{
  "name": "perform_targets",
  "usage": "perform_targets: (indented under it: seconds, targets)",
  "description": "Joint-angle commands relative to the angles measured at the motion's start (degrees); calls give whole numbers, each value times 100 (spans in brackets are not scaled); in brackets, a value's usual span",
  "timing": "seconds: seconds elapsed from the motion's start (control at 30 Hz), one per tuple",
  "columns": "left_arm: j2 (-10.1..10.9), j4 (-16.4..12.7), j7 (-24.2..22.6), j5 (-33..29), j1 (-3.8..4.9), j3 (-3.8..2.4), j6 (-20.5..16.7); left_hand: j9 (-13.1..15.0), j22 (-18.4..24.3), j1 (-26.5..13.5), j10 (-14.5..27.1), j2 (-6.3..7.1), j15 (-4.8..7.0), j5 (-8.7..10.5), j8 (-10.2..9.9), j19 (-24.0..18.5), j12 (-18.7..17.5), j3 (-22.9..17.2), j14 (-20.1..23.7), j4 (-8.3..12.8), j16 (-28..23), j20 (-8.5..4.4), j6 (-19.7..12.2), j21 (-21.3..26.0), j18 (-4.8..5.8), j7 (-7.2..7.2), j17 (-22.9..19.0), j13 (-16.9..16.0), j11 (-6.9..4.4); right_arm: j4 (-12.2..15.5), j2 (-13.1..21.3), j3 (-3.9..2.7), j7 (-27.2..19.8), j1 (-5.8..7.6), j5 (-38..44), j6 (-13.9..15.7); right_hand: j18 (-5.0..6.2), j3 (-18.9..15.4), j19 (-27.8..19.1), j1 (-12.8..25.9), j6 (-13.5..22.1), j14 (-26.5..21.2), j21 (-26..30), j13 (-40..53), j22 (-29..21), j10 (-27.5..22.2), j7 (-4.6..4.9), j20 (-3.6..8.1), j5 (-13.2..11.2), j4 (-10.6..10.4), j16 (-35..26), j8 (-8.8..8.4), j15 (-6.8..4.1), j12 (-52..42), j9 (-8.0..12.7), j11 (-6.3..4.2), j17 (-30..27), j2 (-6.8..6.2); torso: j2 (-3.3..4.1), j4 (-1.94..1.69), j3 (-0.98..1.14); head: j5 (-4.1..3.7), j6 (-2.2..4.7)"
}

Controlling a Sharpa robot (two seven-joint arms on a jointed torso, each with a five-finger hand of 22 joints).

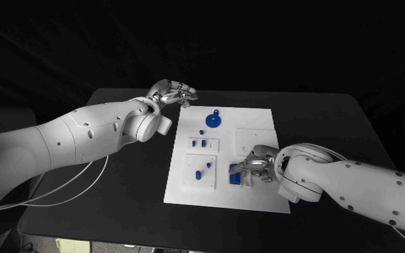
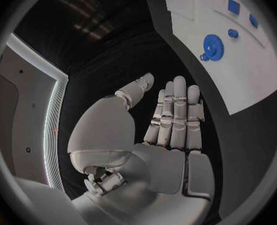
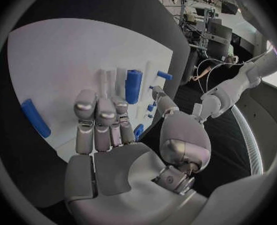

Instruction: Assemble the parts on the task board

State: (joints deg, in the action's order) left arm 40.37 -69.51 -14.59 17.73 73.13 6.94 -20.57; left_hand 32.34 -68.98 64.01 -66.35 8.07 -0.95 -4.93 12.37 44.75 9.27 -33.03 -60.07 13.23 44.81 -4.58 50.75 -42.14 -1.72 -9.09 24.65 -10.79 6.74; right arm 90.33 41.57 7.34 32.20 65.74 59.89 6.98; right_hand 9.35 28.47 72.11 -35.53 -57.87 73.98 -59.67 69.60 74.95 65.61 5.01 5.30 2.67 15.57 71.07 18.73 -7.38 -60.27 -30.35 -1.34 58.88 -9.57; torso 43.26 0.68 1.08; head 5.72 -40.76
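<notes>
right hand: sitting low over the near right part of the task board, fingers curled and side by side, nothing in them as far as I can tell. So basically empty and not clamped on anything.

nearest part: a chunky blue block right at that hand, just on its inner side, touching or nearly touching the fingertips from the head view. Can't say for sure if there's contact.

long axis: in the right wrist view a blue bar lies just past the fingertips, lengthwise roughly in line with the way the fingers point. I'd guess a grab has to come across its short sides.

other near part: a small blue peg in the near left panel, a bit further from the hand, toward the left arm's side.

middle: two little blue pegs in the next panel up.

far end: the blue gear, near the far edge of the board.

left hand: hanging off the board's far left corner over the worktop, partly curled and only part open, holding nothing. The gear is its closest piece.

who's closer: right hand by a mile for the near block.
</notes>
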Motion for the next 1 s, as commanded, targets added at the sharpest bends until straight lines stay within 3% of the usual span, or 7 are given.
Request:
perform_targets:
  seconds: [0.03, 0.27, 0.43, 0.67, 0.8, 0.87, 1.0]
  targets:
    - [-10, -10, -57, -28, 4, -4, 32, -10, -6, -43, 36, -26, -9, 29, 36, -19, 30, 1, -17, -40, -40, -3, -9, 34, -82, -47, 7, 1, -5, 15, -6, 9, -106, -19, 147, -46, 565, -43, 3, 35, 29, -21, 24, -2, 55, -32, 2, 25, 17, 21, -23, -39, -6, 31, -2, -2, 11, 50, 0, 2, 2, 1, -2]
    - [-16, -2, -57, -28, 4, -4, 33, -11, -8, -39, 36, -27, -9, 28, 37, -18, 31, -1, -18, -40, -41, -4, -10, 35, -83, -47, 11, 1, -5, 88, 65, 9, -299, -21, 157, 102, 565, -41, 22, -65, 14, -9, 30, -6, 49, -15, -4, 39, 16, 74, -31, -40, -11, 30, -11, -8, 19, 141, 1, 4, 4, -13, 13]
    - [-28, 13, -58, -38, 4, -4, 38, -12, -9, -39, 35, -28, -9, 27, 38, -18, 32, -2, -18, -41, -42, -4, -10, 36, -83, -47, 13, 1, -5, 273, 302, -6, -479, -19, 152, 286, 565, 72, 61, -192, 37, 11, 43, -13, 31, 14, 5, 51, 16, 7, -43, -65, -7, 27, -11, -1, 25, 93, -6, 9, 9, -31, 36]
    - [-35, 29, -57, -74, 3, -3, 41, -13, -11, -39, 35, -27, -8, 28, 40, -18, 33, -1, -19, -42, -44, -3, -10, 37, -83, -47, 16, 1, -6, 417, 731, -289, -578, 120, 150, 237, 565, 147, 95, -290, 53, 25, 44, -14, 24, 35, 8, 61, 17, -11, -48, -79, -6, 19, -16, 2, 33, 59, -14, 20, 11, -121, 104]
    - [-43, 30, -57, -75, 1, -3, 52, -13, -12, -40, 35, -28, -9, 28, 41, -17, 33, -1, -19, -43, -45, -3, -10, 37, -83, -47, 17, 0, -6, 372, 994, -352, -513, 243, 156, -1, 565, 181, 112, -368, 63, 35, 41, -13, 24, 48, 12, 64, 17, 2, -47, -86, -2, 12, -20, 5, 39, 82, -8, 20, 11, -169, 137]
    - [-48, 27, -56, -77, 0, -2, 66, -14, -12, -41, 35, -29, -9, 28, 41, -17, 34, -1, -19, -44, -45, -3, -10, 38, -83, -47, 19, 0, -6, 323, 1168, -365, -430, 291, 190, -384, 565, 196, 117, -417, 64, 38, 40, -12, 25, 52, 14, 64, 17, 18, -47, -87, 0, 10, -24, 7, 43, 100, -8, 21, 12, -223, 153]
    - [-30, 26, -56, -96, -12, -1, 87, -15, -14, -48, 35, -30, -9, 29, 43, -17, 35, 2, -20, -50, -47, -2, -10, 39, -82, -48, 22, 0, -5, 276, 1452, -376, -331, 294, 209, -563, 565, 248, 122, -551, 57, 43, 38, -14, 28, 52, 17, 58, 15, 53, -53, -86, 6, 12, -33, 11, 46, 162, -1, 12, 8, -302, 203]
